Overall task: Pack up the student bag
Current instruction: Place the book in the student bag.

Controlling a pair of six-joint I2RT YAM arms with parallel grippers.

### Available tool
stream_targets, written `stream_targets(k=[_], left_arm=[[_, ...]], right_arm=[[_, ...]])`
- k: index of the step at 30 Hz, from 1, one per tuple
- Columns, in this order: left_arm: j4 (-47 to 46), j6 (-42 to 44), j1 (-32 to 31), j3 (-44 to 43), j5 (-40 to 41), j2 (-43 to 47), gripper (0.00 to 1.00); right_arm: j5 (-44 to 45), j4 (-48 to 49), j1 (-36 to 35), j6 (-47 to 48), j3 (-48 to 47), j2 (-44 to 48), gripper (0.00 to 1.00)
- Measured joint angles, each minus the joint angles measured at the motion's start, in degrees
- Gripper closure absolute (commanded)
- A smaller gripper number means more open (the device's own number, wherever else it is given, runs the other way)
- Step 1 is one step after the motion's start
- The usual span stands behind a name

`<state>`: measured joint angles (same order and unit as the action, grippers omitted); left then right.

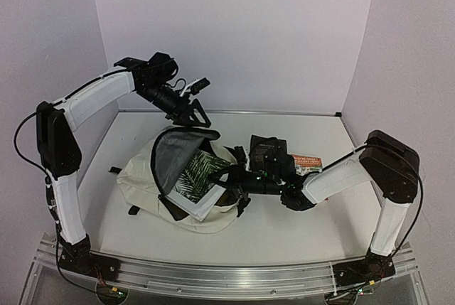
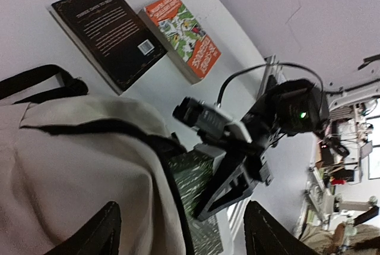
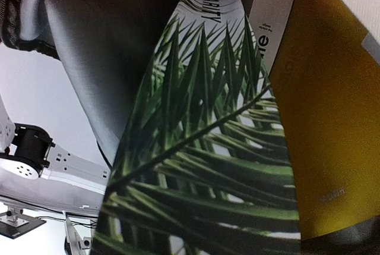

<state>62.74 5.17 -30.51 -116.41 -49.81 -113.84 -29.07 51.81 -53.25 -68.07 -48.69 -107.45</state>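
The student bag (image 1: 142,177) lies on the white table (image 1: 284,227), left of centre, its mouth open toward 3 o'clock and its flap raised to show the grey lining (image 1: 170,156). The left gripper (image 1: 197,116) hangs above the flap at the bag's 12 o'clock, jaws spread wide with nothing between its fingers (image 2: 98,231). The right gripper (image 1: 238,177) reaches in from 3 o'clock, jaws pinching the edge of a palm-leaf book (image 1: 195,175), which stands tilted in the bag's mouth. The right wrist view shows a yellow book (image 3: 332,118) lying against that cover. A black book (image 1: 269,148) and an orange book (image 1: 308,163) lie flat, side by side, at the bag's 2 o'clock, outside it.
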Motion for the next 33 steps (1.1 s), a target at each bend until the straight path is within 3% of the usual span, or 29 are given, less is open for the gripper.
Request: stream_targets(k=[4,9,16,23,25,29,30,31,33], left_arm=[[-4.81,-3.63,-0.28,12.59,8.84,11.20,0.10],[-8.26,-9.24,-0.10,24.43,18.05,25.95,0.03],[-12.37,-18.94,-0.12,37.89,22.46,35.23,0.04],[-17.12,-26.48,-0.12,45.19,21.55,35.93,0.13],[-17.83,-27.52,-0.12,45.18,21.56,35.45,0.29],[-18.41,-28.67,-0.12,45.19,20.89,34.66,0.84],[-18.78,-29.12,-0.12,45.19,20.53,34.69,0.93],[-19.20,-29.37,-0.10,45.10,20.14,34.82,0.99],[-18.87,-29.47,-0.10,44.16,20.23,34.93,1.00]], right_arm=[[0.33,1.18,-0.34,-1.78,0.11,-0.25,0.74],[0.43,1.16,-0.42,-2.10,0.11,-0.25,0.74],[0.43,0.84,-0.42,-1.85,0.07,-0.27,0.74],[0.44,-0.26,-0.44,-0.92,-0.69,-0.27,0.75],[0.52,-0.59,-0.47,-0.55,-0.82,-0.27,0.74],[0.69,-0.92,-0.48,0.38,-0.83,-0.23,0.74],[0.75,-1.04,-0.48,0.56,-0.83,-0.15,0.74],[0.88,-1.33,-0.48,0.67,-0.83,0.02,0.74],[1.32,-2.33,-0.48,0.66,-0.81,0.92,0.73]])
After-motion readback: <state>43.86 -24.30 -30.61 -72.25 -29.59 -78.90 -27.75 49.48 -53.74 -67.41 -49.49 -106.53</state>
